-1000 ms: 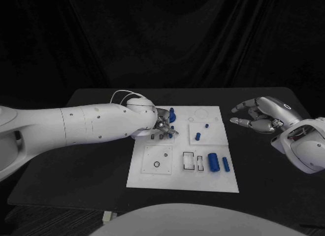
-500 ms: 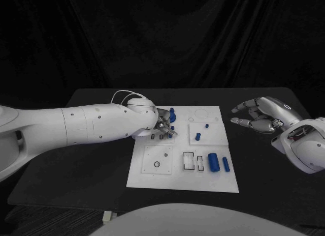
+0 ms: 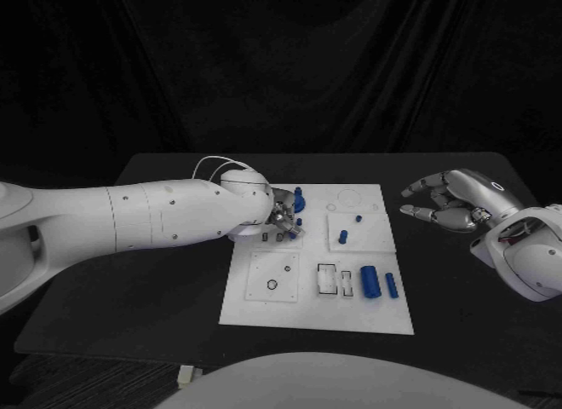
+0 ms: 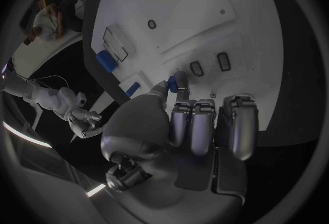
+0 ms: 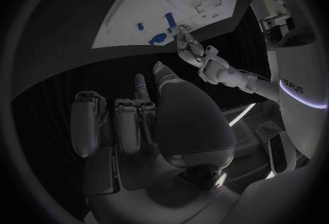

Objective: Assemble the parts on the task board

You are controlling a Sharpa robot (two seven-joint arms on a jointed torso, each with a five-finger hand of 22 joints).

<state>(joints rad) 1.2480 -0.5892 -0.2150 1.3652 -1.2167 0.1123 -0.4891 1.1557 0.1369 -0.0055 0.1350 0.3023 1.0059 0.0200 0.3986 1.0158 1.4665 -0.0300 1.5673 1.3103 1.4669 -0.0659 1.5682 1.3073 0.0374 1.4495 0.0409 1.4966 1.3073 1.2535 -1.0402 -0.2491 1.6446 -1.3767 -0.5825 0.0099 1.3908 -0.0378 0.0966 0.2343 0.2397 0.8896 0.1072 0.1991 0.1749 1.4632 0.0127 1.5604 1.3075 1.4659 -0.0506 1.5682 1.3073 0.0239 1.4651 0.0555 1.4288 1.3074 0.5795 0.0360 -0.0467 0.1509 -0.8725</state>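
Head view, near to far. The task board [image 3: 316, 302], a white plate, lies at the centre of the black table [image 3: 146, 298]. Toward its near edge, at about 4 o'clock from its centre, a large blue cylinder [image 3: 369, 280] and a slimmer blue peg [image 3: 391, 285] lie side by side. Farther back, two small blue parts [image 3: 342, 236] rest near the board's middle. At the board's far 10 o'clock corner, the left hand [image 3: 281, 218] hovers low, thumb and a fingertip pinching a small blue part [image 4: 172, 86]; its other fingers [image 4: 204, 125] are curled, with a gap between them. At 3 o'clock, off the board, the right hand [image 3: 454, 198] is raised, fingers loosely curled and apart, holding nothing.
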